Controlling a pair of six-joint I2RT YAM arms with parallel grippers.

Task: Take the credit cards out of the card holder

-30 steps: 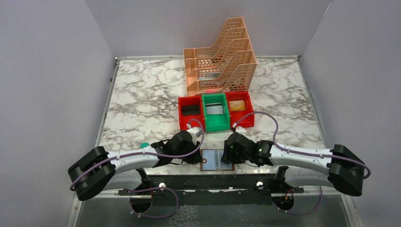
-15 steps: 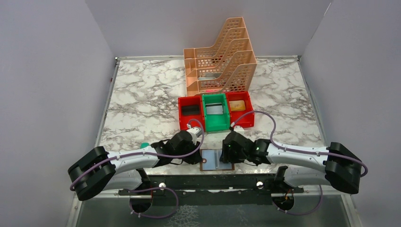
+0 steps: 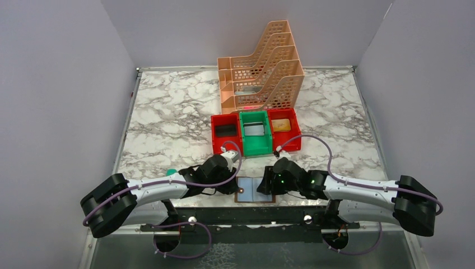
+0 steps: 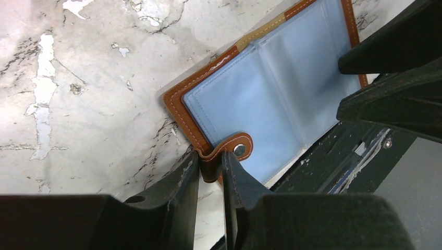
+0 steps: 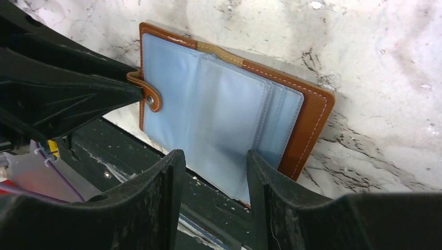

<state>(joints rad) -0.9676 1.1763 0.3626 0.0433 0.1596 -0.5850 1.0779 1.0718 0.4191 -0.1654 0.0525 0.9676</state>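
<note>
The brown leather card holder (image 3: 255, 190) lies open at the table's near edge, its grey-blue pockets (image 5: 219, 104) facing up. I cannot pick out any credit cards in the pockets. My left gripper (image 4: 211, 159) is shut on the holder's snap tab (image 4: 229, 151) at its left edge and also shows in the top view (image 3: 234, 186). My right gripper (image 5: 215, 159) is open, its fingers astride the near edge of the holder's right half; it also shows in the top view (image 3: 270, 184). The holder (image 4: 271, 94) stays flat on the marble.
Two red bins (image 3: 226, 133) flank a green bin (image 3: 256, 143) behind the holder; a grey flat item lies in the green one. A peach tiered file rack (image 3: 260, 70) stands farther back. The black base rail (image 3: 252, 216) runs just below the holder.
My right arm has shifted slightly toward the near edge, with its gripper slightly higher over the holder's right half. My left gripper holds the snap tab as before.
</note>
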